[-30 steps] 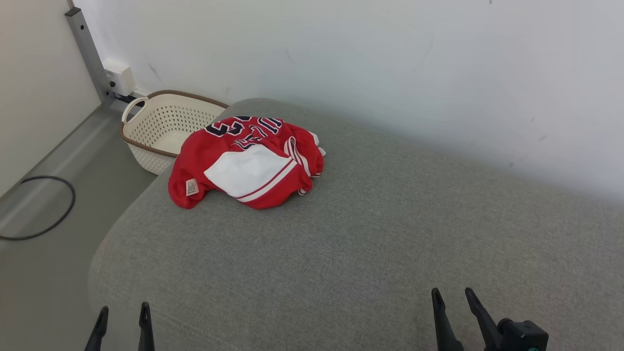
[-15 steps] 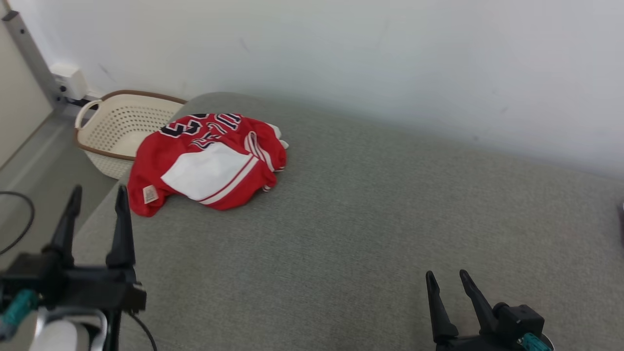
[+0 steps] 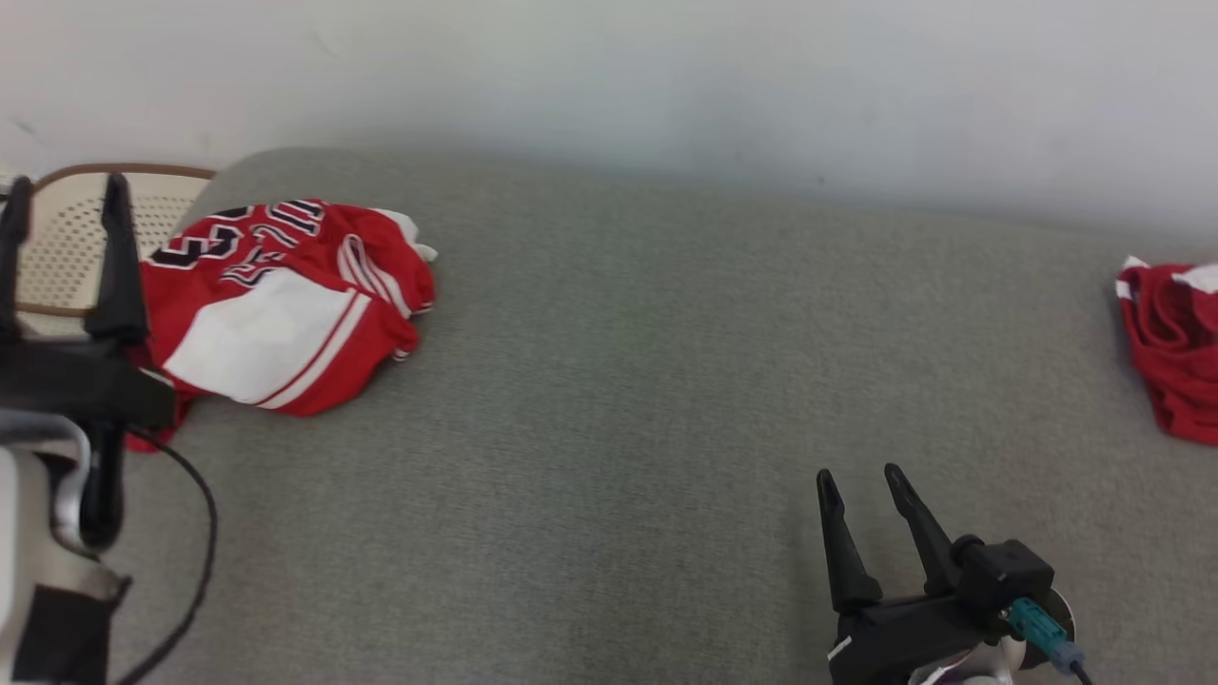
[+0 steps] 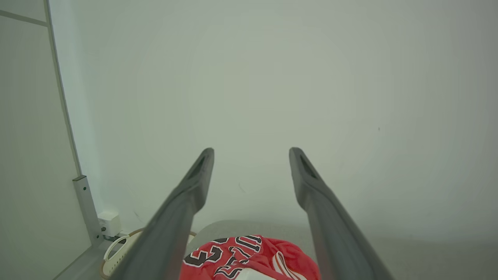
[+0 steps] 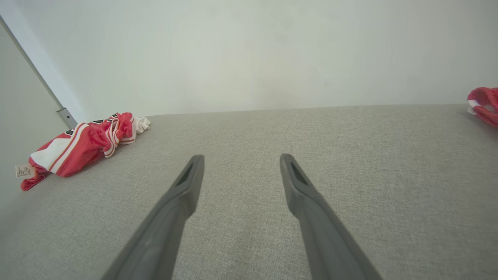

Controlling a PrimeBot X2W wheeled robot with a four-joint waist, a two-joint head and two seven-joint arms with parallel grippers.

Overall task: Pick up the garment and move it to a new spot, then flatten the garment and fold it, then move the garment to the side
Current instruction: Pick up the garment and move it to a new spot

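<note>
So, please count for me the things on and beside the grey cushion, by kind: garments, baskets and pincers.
Red garments: 2, the crumpled jersey and a second red garment at the right edge
Baskets: 1, the cream basket behind the jersey
Pincers: 2, the left pincer and the right pincer, both open and empty
Total: 5

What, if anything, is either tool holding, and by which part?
Nothing is held. The left tool stands open near the red jersey, and the right tool stands open over the grey cushion.
</note>
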